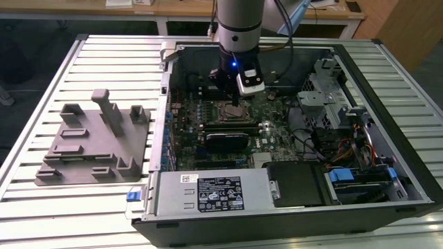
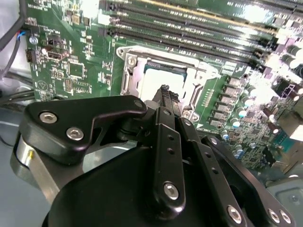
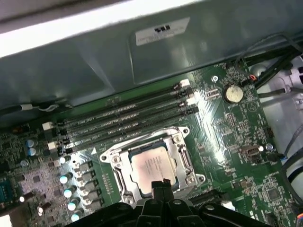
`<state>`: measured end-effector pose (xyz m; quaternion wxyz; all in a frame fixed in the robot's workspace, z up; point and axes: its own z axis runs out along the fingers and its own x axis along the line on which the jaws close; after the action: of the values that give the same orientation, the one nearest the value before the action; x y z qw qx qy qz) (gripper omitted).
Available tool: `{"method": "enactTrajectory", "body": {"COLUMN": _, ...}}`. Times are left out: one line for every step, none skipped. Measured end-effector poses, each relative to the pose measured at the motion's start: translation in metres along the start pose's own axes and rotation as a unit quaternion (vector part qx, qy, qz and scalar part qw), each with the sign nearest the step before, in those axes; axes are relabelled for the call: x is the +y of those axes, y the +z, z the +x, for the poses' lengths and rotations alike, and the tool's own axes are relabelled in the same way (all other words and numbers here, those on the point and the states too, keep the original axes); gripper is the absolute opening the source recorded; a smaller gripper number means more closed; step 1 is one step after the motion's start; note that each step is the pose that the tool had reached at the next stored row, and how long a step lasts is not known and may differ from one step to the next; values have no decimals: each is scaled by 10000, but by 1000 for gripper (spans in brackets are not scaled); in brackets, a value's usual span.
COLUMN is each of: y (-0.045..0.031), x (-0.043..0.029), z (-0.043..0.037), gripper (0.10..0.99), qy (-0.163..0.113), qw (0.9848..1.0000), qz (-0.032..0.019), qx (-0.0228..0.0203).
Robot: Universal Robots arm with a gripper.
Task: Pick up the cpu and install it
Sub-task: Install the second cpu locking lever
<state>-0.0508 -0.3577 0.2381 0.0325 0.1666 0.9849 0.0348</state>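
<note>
The cpu (image 3: 150, 165), a small square chip with a silvery top, lies flat inside the metal-framed motherboard socket (image 3: 182, 156). The second wrist view shows the cpu (image 2: 158, 78) in the socket (image 2: 128, 71) just beyond the fingertips. My gripper (image 3: 161, 183) hovers close over the chip's near edge, its two black fingers pressed together with nothing between them. In the second wrist view the gripper (image 2: 164, 90) points down at the socket. From outside, the gripper (image 1: 239, 101) hangs inside the open computer case directly above the cpu (image 1: 237, 110).
A grey holder block (image 1: 90, 140) stands on the slatted table at the exterior view's left. Inside the case are memory slots (image 3: 128, 113), a coin battery (image 3: 232, 93), a power supply (image 1: 207, 192) and a drive cage (image 1: 332, 104) with cables.
</note>
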Motion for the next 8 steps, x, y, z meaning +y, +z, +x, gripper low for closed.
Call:
{"method": "enactTrajectory", "body": {"y": -1, "x": -12, "z": -4, "gripper": 106, "qy": 0, "qw": 10000, "qz": 0, "qx": 0}}
{"method": "enactTrajectory", "body": {"y": -2, "x": -25, "z": -8, "gripper": 106, "qy": 0, "qw": 10000, "qz": 0, "qx": 0}}
{"method": "enactTrajectory", "body": {"y": -2, "x": -37, "z": -13, "gripper": 106, "qy": 0, "qw": 10000, "qz": 0, "qx": 0}}
{"method": "enactTrajectory", "body": {"y": -3, "x": -48, "z": -17, "gripper": 106, "qy": 0, "qw": 10000, "qz": 0, "qx": 0}}
{"method": "enactTrajectory", "body": {"y": -4, "x": -59, "z": -21, "gripper": 106, "qy": 0, "qw": 10000, "qz": 0, "qx": 0}}
{"method": "enactTrajectory", "body": {"y": -4, "x": -70, "z": -25, "gripper": 106, "qy": 0, "qw": 10000, "qz": 0, "qx": 0}}
{"method": "enactTrajectory", "body": {"y": -5, "x": -81, "z": -28, "gripper": 106, "qy": 0, "qw": 10000, "qz": 0, "qx": 0}}
{"method": "enactTrajectory", "body": {"y": -6, "x": -91, "z": -32, "gripper": 106, "qy": 0, "qw": 10000, "qz": 0, "qx": 0}}
